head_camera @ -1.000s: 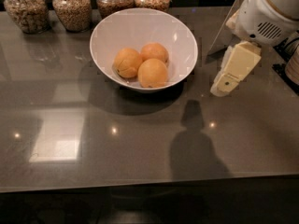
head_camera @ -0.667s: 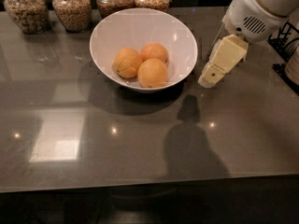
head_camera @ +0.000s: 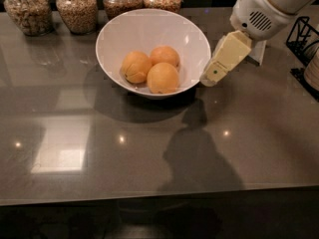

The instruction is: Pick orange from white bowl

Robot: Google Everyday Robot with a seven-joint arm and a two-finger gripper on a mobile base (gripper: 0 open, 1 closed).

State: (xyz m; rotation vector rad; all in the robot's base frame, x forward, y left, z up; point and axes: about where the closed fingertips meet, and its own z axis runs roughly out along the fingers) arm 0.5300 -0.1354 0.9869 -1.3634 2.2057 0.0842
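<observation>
In the camera view, my claw (head_camera: 209,76) hung well above the grey surface (head_camera: 149,153), just beside the right rim of the white bowl (head_camera: 144,31) and outside it. It carried no fruit, and I could not tell whether it stood open or closed.

The bowl sat toward the middle of the far edge, in front of a row of glass jars (head_camera: 77,8). The orange (head_camera: 162,77), pale and the largest-looking of three, lay at the bowl's near side, pressed against a creased orange (head_camera: 136,66) on its left and a deeper-coloured one (head_camera: 165,56) behind.

By my judgement the fruit would be firm with a little give, moderately heavy, and its matte skin would offer fair grip. Being round, it would roll if nudged off-centre. The best hold looked to be from above, across its widest middle, on the sides clear of its neighbours. The glossy bowl might slide if bumped.
</observation>
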